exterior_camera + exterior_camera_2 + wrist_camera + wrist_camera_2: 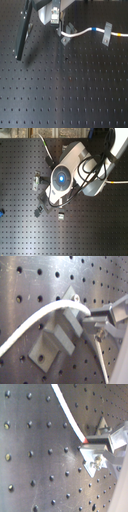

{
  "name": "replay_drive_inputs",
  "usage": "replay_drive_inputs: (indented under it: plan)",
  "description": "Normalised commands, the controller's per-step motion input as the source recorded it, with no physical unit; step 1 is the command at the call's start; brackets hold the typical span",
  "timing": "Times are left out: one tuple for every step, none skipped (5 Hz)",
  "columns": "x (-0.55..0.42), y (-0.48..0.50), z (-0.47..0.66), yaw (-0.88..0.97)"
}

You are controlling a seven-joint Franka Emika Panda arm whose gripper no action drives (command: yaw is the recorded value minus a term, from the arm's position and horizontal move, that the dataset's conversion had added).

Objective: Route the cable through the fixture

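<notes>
My gripper [90, 445] pinches the cable [82, 33] just beside the slanted fixture [65, 331]. From there the white cord runs over the black perforated desk [75, 95], past a second clip [106, 34], toward the first exterior view's right

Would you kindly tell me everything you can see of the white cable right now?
The cable is a thin, flexible white cord lying on the black perforated board. In the first exterior view it runs from under the gripper toward the first exterior view's right, carrying a short blue band and, further along, a yellow band, and passing a small silver clip. In the first wrist view it curves over another grey metal clip. In the second wrist view its end sits between the jaws.
</notes>
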Motion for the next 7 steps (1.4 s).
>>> replay_drive_inputs:
  plan:
    - [0.116, -0.064, -0.09, -0.05]
    - [0.106, -0.123, -0.17, -0.13]
    - [0.138, -0.13, -0.2, -0.16]
    - [0.231, -0.211, -0.22, -0.13]
    - [0.228, -0.174, -0.21, -0.04]
    - [0.155, -0.139, -0.15, 0.0]
    - [-0.044, 0.05, -0.4, 0.21]
